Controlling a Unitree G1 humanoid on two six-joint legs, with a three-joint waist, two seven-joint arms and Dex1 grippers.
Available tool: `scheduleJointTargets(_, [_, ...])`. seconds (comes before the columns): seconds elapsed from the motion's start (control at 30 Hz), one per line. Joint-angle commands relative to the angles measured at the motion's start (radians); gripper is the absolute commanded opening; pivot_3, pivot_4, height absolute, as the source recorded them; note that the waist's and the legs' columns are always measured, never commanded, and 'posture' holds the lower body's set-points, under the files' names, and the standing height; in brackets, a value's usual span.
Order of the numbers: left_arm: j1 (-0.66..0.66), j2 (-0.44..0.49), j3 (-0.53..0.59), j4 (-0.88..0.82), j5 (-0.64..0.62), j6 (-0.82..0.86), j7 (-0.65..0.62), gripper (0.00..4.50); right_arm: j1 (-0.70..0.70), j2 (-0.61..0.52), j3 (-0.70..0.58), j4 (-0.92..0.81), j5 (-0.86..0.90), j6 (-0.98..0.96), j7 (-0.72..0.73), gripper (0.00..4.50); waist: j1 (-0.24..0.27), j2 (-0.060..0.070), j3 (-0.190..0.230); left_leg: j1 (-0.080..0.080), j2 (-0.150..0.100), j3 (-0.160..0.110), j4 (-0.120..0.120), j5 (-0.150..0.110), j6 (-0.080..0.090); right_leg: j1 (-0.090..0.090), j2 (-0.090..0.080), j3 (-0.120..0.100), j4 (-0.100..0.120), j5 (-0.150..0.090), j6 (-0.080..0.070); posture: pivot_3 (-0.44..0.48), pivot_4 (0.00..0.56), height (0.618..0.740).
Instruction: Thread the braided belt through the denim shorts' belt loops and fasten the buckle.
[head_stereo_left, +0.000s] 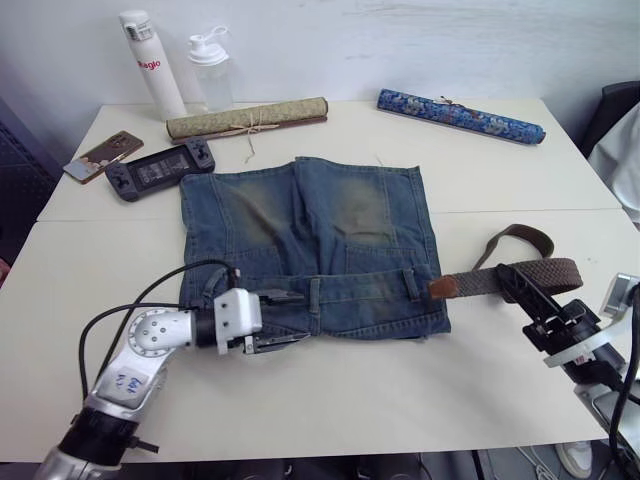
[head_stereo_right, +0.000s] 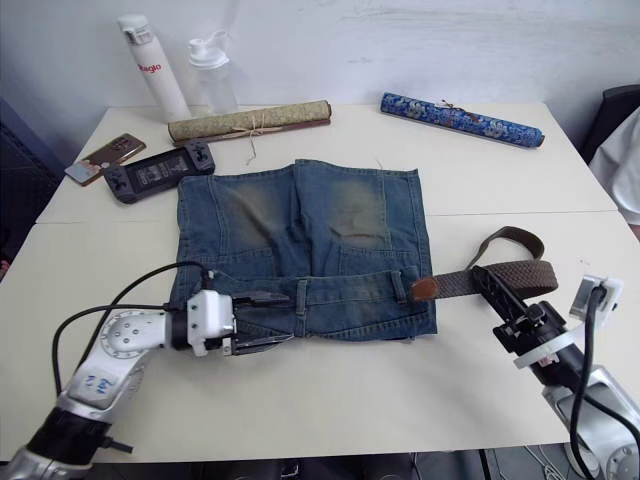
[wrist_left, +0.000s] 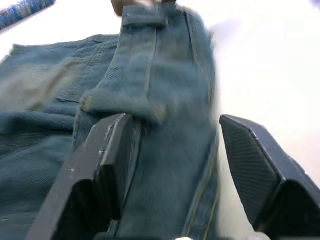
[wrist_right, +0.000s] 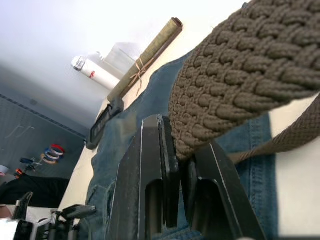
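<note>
The denim shorts (head_stereo_left: 310, 235) lie flat in the middle of the table, waistband toward me. My left gripper (head_stereo_left: 292, 317) is open, one finger on either side of the waistband's left part, close to a belt loop (head_stereo_left: 315, 293). A second belt loop (head_stereo_left: 413, 283) sits near the waistband's right end. The braided belt (head_stereo_left: 470, 281) lies to the right of the shorts, its brown leather tip (head_stereo_left: 443, 288) at the waistband's right edge. My right gripper (head_stereo_left: 508, 275) is shut on the belt's strap (wrist_right: 240, 65). I cannot make out the buckle.
At the back of the table lie an olive scroll (head_stereo_left: 247, 118) and a blue patterned scroll (head_stereo_left: 460, 115). Back left stand a white bottle (head_stereo_left: 152, 65) and a clear bottle (head_stereo_left: 210, 68), with a game console (head_stereo_left: 160, 168) and a phone (head_stereo_left: 102, 155) in front.
</note>
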Motion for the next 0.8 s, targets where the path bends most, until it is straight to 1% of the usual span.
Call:
scheduleJointTargets(0.03, [0.011,0.054,0.087,-0.134,-0.254,0.252,-0.014,2.84,-0.046,-0.048,-0.026,0.034,0.002,0.025,-0.021,0.0,0.0,0.0,0.0,0.0,0.0,0.0,0.0,0.0,-0.001,0.0,0.0,0.0,0.0,0.0,0.0,0.0,0.15,0.717])
scheduleJointTargets(0.1, [0.007,0.059,0.109,-0.157,-0.293,0.302,-0.016,2.84,-0.086,-0.065,-0.01,0.063,-0.009,0.04,-0.033,0.0,0.002,0.0,0.0,0.0,0.0,0.0,0.001,0.002,-0.003,0.0,0.0,0.0,0.0,0.0,0.0,0.0,0.15,0.717])
scheduleJointTargets(0.17, [0.004,0.044,0.125,-0.167,-0.303,0.318,-0.004,2.84,-0.125,-0.075,0.01,0.092,-0.021,0.057,-0.045,0.0,0.005,0.001,0.0,0.0,-0.001,0.0,0.001,0.002,-0.003,0.001,0.0,0.0,-0.001,0.0,0.0,0.0,0.15,0.717])
scheduleJointTargets(0.27, [-0.001,0.016,0.129,-0.169,-0.268,0.3,-0.001,2.84,-0.163,-0.071,0.029,0.123,-0.042,0.083,-0.054,0.0,0.006,0.001,0.0,0.0,-0.001,0.0,0.001,0.002,-0.003,0.001,0.001,0.0,0.0,0.0,0.0,0.0,0.15,0.717])
scheduleJointTargets(0.47, [0.01,-0.046,0.12,-0.161,-0.22,0.271,0.015,2.84,-0.195,-0.058,0.053,0.14,-0.103,0.111,-0.066,0.0,0.006,0.001,0.0,0.0,-0.001,0.001,0.001,0.002,-0.003,0.0,0.001,0.0,-0.001,0.0,0.0,0.0,0.15,0.717])
scheduleJointTargets(0.8, [0.016,-0.098,0.117,-0.168,-0.186,0.267,0.019,2.84,-0.237,0.002,0.119,0.126,-0.22,0.125,-0.099,0.0,0.004,0.001,0.0,0.0,-0.001,0.001,0.001,0.002,-0.003,0.0,0.001,0.0,-0.001,0.0,0.0,0.0,0.15,0.717])
